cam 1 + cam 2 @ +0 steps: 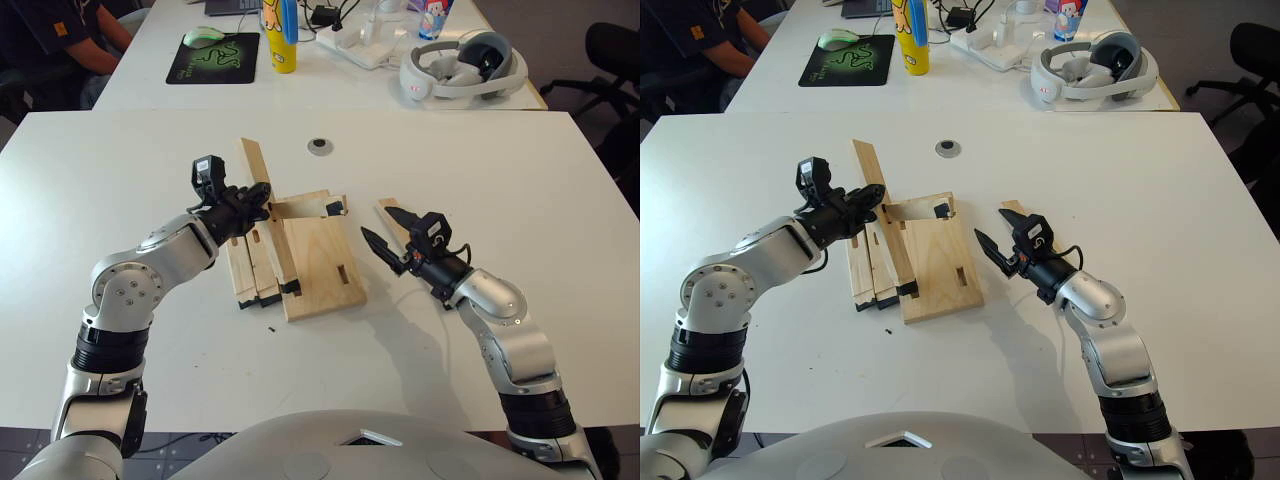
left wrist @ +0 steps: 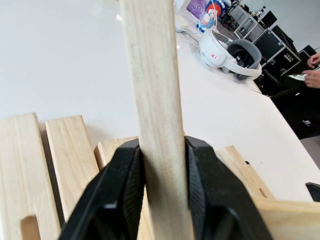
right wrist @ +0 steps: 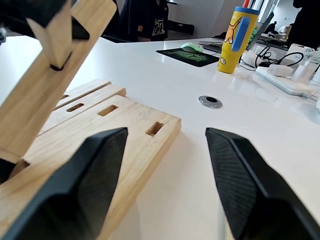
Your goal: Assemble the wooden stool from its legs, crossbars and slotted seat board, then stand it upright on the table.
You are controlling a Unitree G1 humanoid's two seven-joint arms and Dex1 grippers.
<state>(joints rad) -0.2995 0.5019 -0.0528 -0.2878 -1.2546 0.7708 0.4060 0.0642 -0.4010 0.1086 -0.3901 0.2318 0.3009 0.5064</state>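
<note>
I'm clamping one leg (image 1: 252, 160) in the left gripper (image 1: 262, 198), the right gripper (image 1: 377, 221) gaping empty, and assembly is seemingly just beginning.

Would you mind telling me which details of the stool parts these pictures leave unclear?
- Left wrist view: the lower end of the slat, clamped in the left gripper, is hidden by its fingers and the picture's edge; whether it sits in a slot is unclear.
- Eye views: the right gripper covers part of the small wooden piece beside the seat board.
- Eye views: the left arm overlaps the wooden pieces, so their count is uncertain.
</note>
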